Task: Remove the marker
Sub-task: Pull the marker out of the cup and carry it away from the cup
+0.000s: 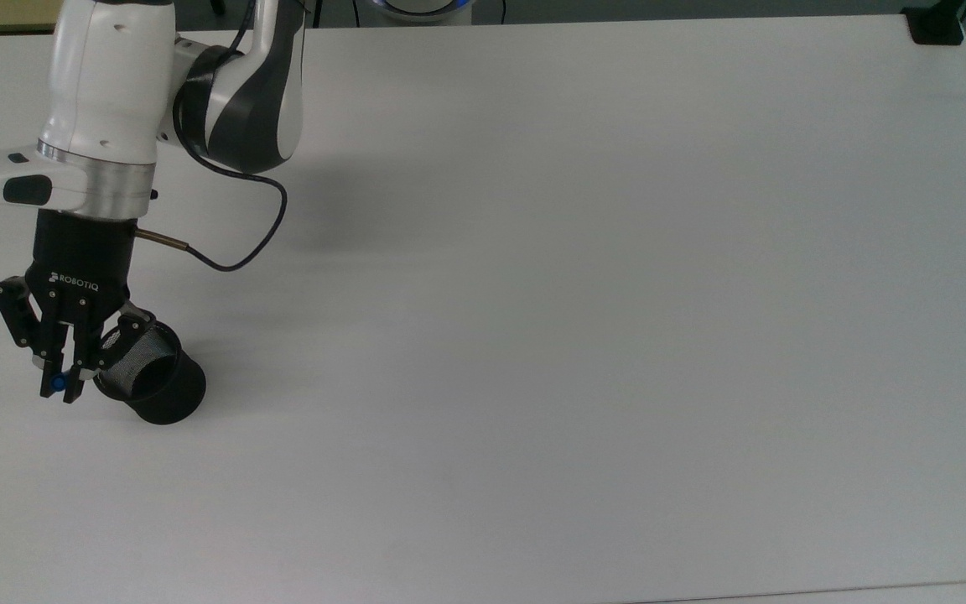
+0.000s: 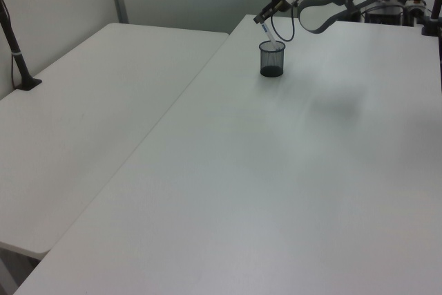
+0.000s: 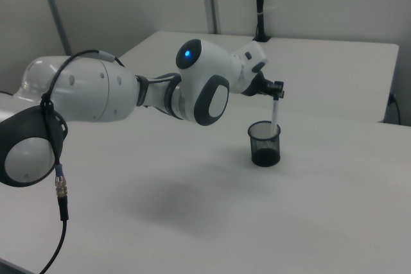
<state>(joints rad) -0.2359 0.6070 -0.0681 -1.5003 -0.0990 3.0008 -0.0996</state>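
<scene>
Top view: gripper (image 1: 59, 387) clamped on marker (image 1: 56, 384) at its blue cap end; barrel hidden under the fingers. Black mesh cup (image 1: 148, 379) sits just beside the gripper, toward the top view's right, rim touching or nearly touching the finger linkage. Arm cable (image 1: 223, 243) loops above, clear of the cup. White table (image 1: 575, 294) bare elsewhere.

Left view: marker (image 2: 267, 33) hangs from the gripper (image 2: 263, 20), long axis steep but tilted, lower end down-right toward the cup (image 2: 271, 59). Tip looks at or just inside the rim; can't tell if fully clear.

Right view: marker (image 3: 275, 111) near upright under the gripper (image 3: 277, 93), white barrel running straight down into the cup's (image 3: 265, 144) mouth. Lower end seems still below rim level here.

Judgement: extraction abt done, not finished. Marker lies directly below the claw, axis roughly vertical, so the next move wants more straight-up lift before any sideways travel, else the tip may catch the rim and tip the light cup.
</scene>
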